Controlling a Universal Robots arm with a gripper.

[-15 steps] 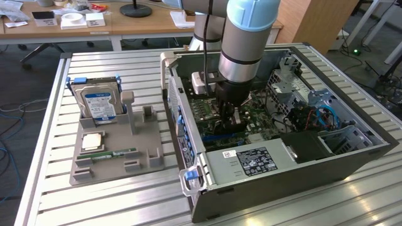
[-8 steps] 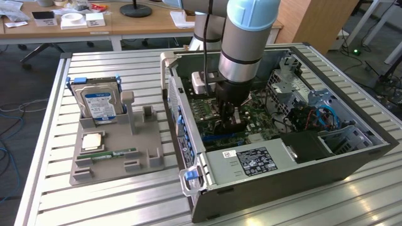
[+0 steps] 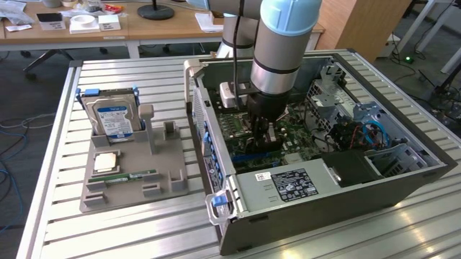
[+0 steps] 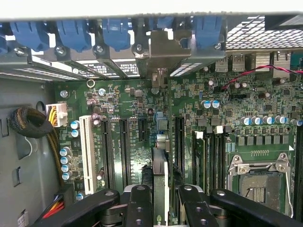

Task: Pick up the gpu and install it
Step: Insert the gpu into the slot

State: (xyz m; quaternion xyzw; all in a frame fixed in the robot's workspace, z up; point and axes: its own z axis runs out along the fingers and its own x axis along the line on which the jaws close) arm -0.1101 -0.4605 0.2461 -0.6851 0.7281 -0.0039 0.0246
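Although the black-fingered gripper [image 4: 161,201] clamps the thin dark silver-bracketed gpu [image 4: 160,165] edge-on at the green motherboard [image 4: 137,94], seating is unconfirmed.

Bright even room light, soft glare on table [image 3: 403,229] slats, case [image 3: 324,216] interior shadowed

Arm [image 3: 284,48] reaches down into the open computer case [image 3: 310,216]. End effector [image 3: 260,143] sits low over the green motherboard [image 3: 297,135]. On the exterior view's left, a grey tray [image 3: 137,189] on the slatted surface [image 3: 129,229] holds an upright hard drive [image 3: 114,120] and a flat memory stick [image 3: 129,176].
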